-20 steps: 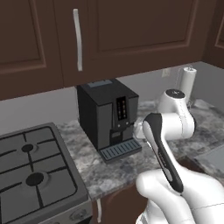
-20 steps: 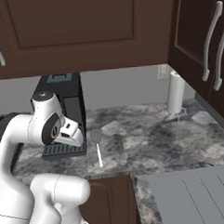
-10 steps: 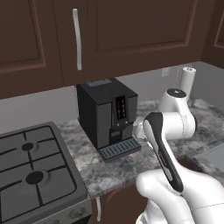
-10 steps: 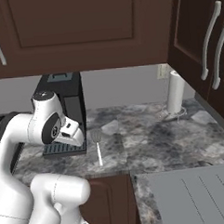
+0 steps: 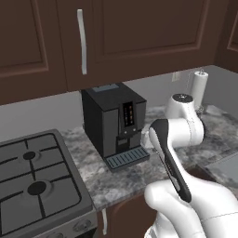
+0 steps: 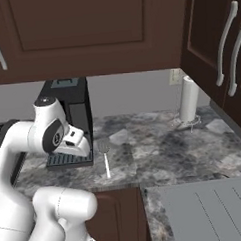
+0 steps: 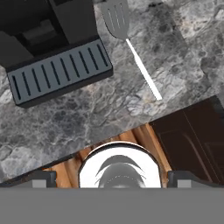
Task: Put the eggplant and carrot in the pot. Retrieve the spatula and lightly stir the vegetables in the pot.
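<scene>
Hand view: spatula (image 7: 127,43) lies flat on the grey stone counter (image 7: 87,113), slotted head just beside the coffee machine's (image 7: 39,26) drip tray (image 7: 59,72), white handle pointing toward the counter's front edge. Right base view: same spatula (image 6: 104,153) sits right of the coffee machine, untouched. Gripper (image 7: 111,177) hangs above the counter edge, jaws wide apart, holding nothing. Left base view: stove (image 5: 32,186) left of the machine; paper towel roll (image 5: 201,88) far right by the wall.
</scene>
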Motion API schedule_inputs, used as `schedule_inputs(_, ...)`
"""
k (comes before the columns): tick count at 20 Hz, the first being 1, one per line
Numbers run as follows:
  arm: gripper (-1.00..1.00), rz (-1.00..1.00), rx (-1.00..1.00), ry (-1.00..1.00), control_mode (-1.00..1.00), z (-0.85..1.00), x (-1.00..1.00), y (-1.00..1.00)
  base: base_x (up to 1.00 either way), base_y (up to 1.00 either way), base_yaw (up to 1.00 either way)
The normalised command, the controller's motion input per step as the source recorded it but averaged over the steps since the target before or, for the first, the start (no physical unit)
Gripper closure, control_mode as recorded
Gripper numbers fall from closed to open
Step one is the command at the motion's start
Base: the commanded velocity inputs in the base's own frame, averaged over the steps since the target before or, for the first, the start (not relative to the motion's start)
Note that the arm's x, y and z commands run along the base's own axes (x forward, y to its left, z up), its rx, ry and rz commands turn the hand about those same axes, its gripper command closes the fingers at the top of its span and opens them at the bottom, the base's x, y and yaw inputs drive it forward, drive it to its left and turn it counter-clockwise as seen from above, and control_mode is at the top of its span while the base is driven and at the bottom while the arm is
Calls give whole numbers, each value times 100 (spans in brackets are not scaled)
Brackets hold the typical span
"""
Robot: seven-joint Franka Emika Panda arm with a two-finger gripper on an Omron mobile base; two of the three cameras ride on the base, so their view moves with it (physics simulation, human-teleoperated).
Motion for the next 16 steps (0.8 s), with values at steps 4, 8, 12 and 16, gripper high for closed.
schedule_inputs(4, -100, 8, -17, 16, -100, -15, 12, -9, 0, 0, 0)
schedule_inputs(8, -100, 19, 1, -6, -100, -36, 5, -70, 0, 0, 0)
schedule_inputs(12, -100, 21, 9, -24, -100, -16, -4, -65, 0, 0, 0)
schedule_inputs(16, -100, 16, 5, -21, -100, -1, -2, -23, 0, 0, 0)
